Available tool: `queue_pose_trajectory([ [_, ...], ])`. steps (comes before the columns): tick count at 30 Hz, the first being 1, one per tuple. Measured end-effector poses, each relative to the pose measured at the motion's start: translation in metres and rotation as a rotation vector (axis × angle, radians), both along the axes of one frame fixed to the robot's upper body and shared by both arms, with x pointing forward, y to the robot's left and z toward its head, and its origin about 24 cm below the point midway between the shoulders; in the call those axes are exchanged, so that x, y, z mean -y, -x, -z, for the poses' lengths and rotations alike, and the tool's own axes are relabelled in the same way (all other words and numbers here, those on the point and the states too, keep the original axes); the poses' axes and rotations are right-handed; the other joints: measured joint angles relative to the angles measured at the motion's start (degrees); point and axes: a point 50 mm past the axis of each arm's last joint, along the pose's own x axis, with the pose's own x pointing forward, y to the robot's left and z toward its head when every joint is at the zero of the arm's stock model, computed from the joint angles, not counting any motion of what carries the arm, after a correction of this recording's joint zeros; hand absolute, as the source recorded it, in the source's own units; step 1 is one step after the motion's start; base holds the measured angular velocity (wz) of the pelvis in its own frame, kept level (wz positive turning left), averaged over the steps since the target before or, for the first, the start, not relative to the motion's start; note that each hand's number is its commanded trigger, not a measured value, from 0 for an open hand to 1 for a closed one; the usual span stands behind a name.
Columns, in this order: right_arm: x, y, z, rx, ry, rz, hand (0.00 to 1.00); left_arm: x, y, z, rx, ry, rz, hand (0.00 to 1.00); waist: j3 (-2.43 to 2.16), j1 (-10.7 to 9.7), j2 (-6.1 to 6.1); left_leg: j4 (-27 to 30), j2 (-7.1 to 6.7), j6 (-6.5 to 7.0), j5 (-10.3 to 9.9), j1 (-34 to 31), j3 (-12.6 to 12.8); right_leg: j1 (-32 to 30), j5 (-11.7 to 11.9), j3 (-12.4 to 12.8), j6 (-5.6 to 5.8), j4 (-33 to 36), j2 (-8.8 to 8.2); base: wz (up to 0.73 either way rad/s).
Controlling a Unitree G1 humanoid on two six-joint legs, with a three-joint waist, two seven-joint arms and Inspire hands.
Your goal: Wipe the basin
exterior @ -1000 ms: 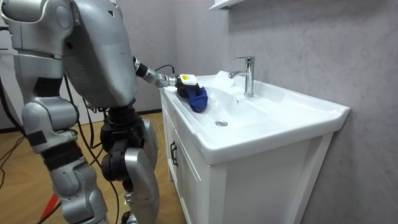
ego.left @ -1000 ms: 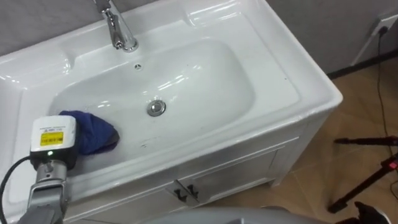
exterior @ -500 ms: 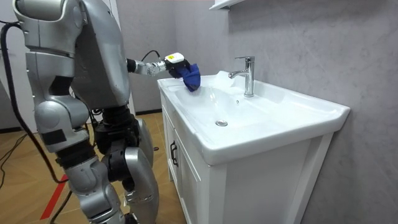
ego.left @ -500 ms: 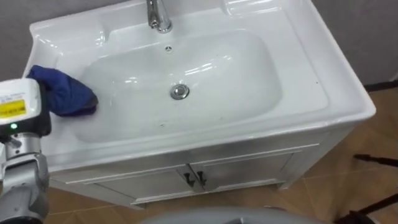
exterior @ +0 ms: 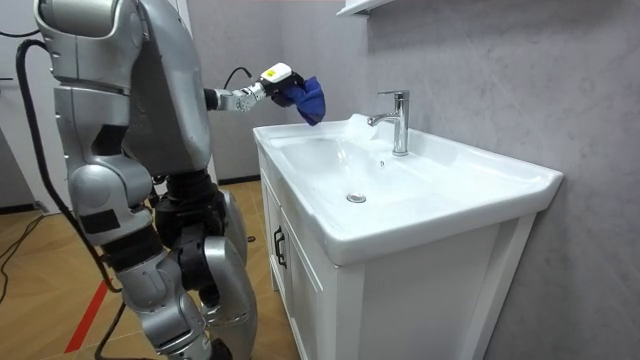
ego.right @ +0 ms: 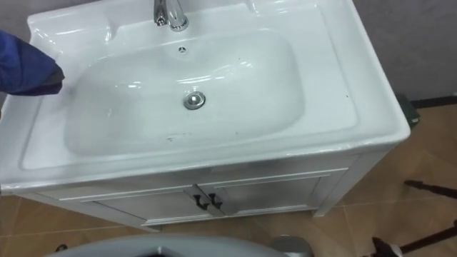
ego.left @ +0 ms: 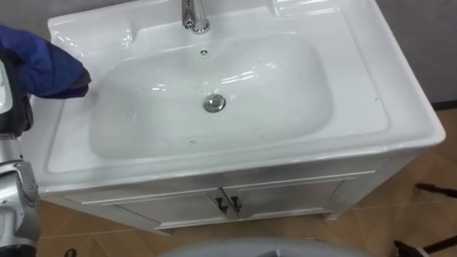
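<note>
The white basin (ego.left: 285, 128) lies below me, with a chrome tap (ego.left: 194, 16) at its back and a metal drain (ego.left: 213, 103) in the middle of the bowl. My left hand (exterior: 270, 80) is raised above the basin's left back corner with a blue cloth (ego.left: 43, 64) bunched in its grip. In the room view the blue cloth (exterior: 308, 97) hangs in the air, clear of the basin's rim (exterior: 300, 135). The cloth covers the fingers in the eye views, where the back of the left hand (ego.left: 8, 107) shows at the left edge.
The basin sits on a white cabinet with two doors (ego.left: 228, 207). I stand at its front, by its middle. A grey wall runs behind the tap (exterior: 398, 120). Wooden floor lies to the right of the cabinet (ego.left: 435, 178).
My left hand has lifted the blue cloth out of the bowl, up and to the left past the rim. The eye views have shifted with my head.
</note>
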Motion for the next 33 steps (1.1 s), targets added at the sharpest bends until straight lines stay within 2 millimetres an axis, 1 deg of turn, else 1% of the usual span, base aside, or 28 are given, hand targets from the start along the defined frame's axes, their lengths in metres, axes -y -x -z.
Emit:
queue_pose_trajectory([
  [4,-0.001,0.004,0.0,-0.008,-0.004,0.005,0.0,0.0,0.001,0.001,-0.005,0.0,-0.002,1.0,-0.01,0.0,-0.02,0.0,0.0,0.0,0.0,0.1,0.0,0.2,0.0,-0.2,0.02,-0.5,0.06,0.05],
  [5,-0.001,0.004,0.0,-0.009,-0.004,0.006,0.0,0.0,0.001,0.001,-0.005,0.001,-0.003,1.0,-0.1,0.0,-0.01,0.0,0.0,0.0,0.0,0.1,0.0,0.3,0.0,-0.3,0.03,-0.7,0.08,0.06],
  [8,-0.002,0.004,0.001,-0.006,-0.007,0.008,0.0,0.0,0.002,0.002,-0.007,0.001,-0.006,1.0,-0.18,0.1,0.05,0.0,0.0,0.0,0.0,0.1,0.0,0.3,0.0,-0.4,0.04,-0.7,0.1,0.02],
  [12,-0.002,0.004,0.001,0.011,-0.017,0.049,0.0,-0.001,0.009,0.007,-0.035,0.005,-0.016,1.0,-0.25,0.1,-0.07,-0.1,0.0,0.0,0.0,0.3,0.1,0.7,0.0,-0.3,0.04,-0.8,0.12,0.0],
  [15,-0.003,0.007,0.002,0.007,-0.028,0.067,0.0,0.0,0.015,0.013,-0.057,0.02,-0.028,1.0,-0.1,0.1,-0.33,-0.1,0.0,0.0,0.0,1.0,0.3,1.2,0.0,-0.2,0.07,-1.0,0.13,0.0],
  [16,-0.003,0.008,0.002,0.004,-0.036,0.075,0.0,0.001,0.018,0.017,-0.069,0.032,-0.039,1.0,-0.16,0.2,-0.46,-0.2,-0.03,0.0,0.0,1.1,0.4,1.2,-0.1,0.0,0.17,-1.0,0.12,0.0],
  [18,-0.005,0.007,0.003,0.004,-0.053,0.075,0.0,0.001,0.024,0.024,-0.094,0.048,-0.056,1.0,-0.13,0.3,-0.78,-0.3,-0.05,0.0,0.0,1.1,0.4,1.2,-0.2,0.0,0.2,-1.0,0.12,0.0],
  [20,-0.007,0.011,0.004,-0.011,-0.065,0.089,0.0,0.0,0.031,0.032,-0.14,0.068,-0.079,1.0,-0.16,0.4,-1.45,-0.3,-0.09,0.0,0.0,1.1,0.4,1.2,-0.2,0.0,0.22,-1.0,0.13,0.05],
  [21,-0.007,0.013,0.005,-0.019,-0.066,0.091,0.0,0.0,0.031,0.034,-0.147,0.072,-0.085,1.0,-0.19,0.5,-1.59,-0.3,-0.1,0.0,0.0,1.0,0.3,1.2,-0.2,0.0,0.22,-1.0,0.13,0.06],
  [23,-0.007,0.018,0.005,-0.04,-0.069,0.095,0.0,-0.002,0.033,0.037,-0.17,0.082,-0.101,1.0,-0.47,1.5,-1.85,-0.2,-0.11,0.0,0.0,1.0,0.3,1.3,-0.2,0.1,0.22,-1.1,0.16,0.0],
  [25,-0.007,0.019,0.005,-0.043,-0.068,0.095,0.0,-0.003,0.035,0.039,-0.179,0.09,-0.112,1.0,-0.4,1.7,-1.93,-0.1,-0.13,0.01,0.0,0.9,0.3,1.2,-0.2,0.1,0.22,-1.1,0.16,0.02],
  [28,-0.007,0.018,0.005,-0.038,-0.065,0.096,0.0,-0.005,0.039,0.045,-0.187,0.129,-0.141,1.0,-0.41,1.7,-1.76,0.2,-0.13,0.01,0.0,0.6,0.3,1.2,-0.2,0.1,0.22,-1.1,0.2,0.02],
  [33,-0.005,0.016,0.004,-0.03,-0.054,0.096,0.0,-0.008,0.044,0.048,-0.188,0.16,-0.166,1.0,-0.5,1.7,-0.53,0.6,-0.13,0.01,0.0,0.0,0.3,1.1,-0.2,0.1,0.21,-1.0,0.21,0.03],
])
